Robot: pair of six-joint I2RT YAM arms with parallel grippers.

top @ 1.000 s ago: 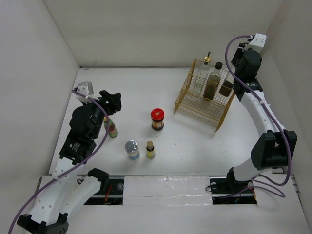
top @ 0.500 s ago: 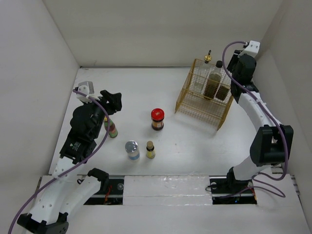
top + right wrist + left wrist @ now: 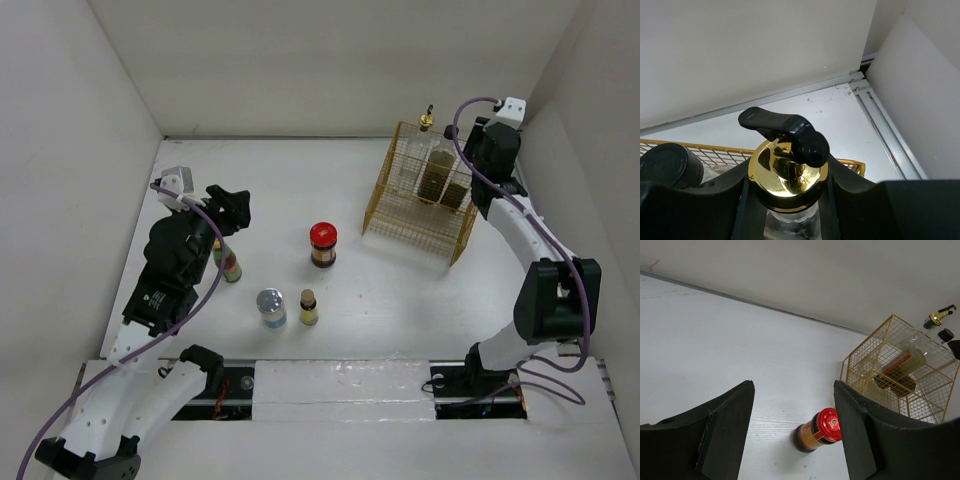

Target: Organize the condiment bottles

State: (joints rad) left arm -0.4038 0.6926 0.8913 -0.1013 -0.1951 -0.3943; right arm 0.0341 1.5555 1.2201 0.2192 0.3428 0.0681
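Right tool point(image 3: 788, 192), pinching a gold-spouted bottle point(image 3: 787, 172), has lowered it into the basket point(image 3: 415, 235); four bottles point(image 3: 322, 245) stand on the worktop point(image 3: 300, 180); left tool point(image 3: 792, 387) spread, empty.

Holds left arm folded at the elbow over the left side of the surface, wrist pitched forward and down, left tool point(image 3: 230, 205) high, fingers spread, nothing between. Stretches right arm far out to the back right corner, wrist about level, right tool point(image 3: 787, 197) clamped on the neck of the gold-spouted bottle point(image 3: 788, 170).
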